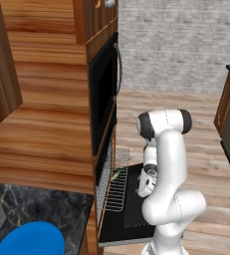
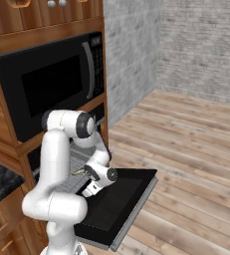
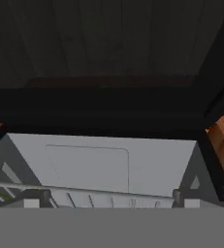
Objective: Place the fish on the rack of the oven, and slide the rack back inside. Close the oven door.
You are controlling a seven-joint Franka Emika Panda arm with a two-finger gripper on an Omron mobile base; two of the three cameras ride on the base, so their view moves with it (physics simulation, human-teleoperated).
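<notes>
No legible text, labels, brands, numbers or signs found. The microwave [image 2: 52, 82], directly above the oven [image 1: 102, 172], carries a side panel beside its handle; any markings on that panel are too small to read.

The open oven door [image 1: 136, 199] is seen from behind by both base views; the oven [image 3: 108, 160] cavity is viewed close-up by the hand view.

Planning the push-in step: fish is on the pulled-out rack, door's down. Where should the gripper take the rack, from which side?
Take the rack at its front cross wire, near the middle, coming from the room side over the lowered oven door. That edge juts out over the door and is bare; the fish lies further back. The open gripper already faces it, so a straight push inward probably suffices.
</notes>
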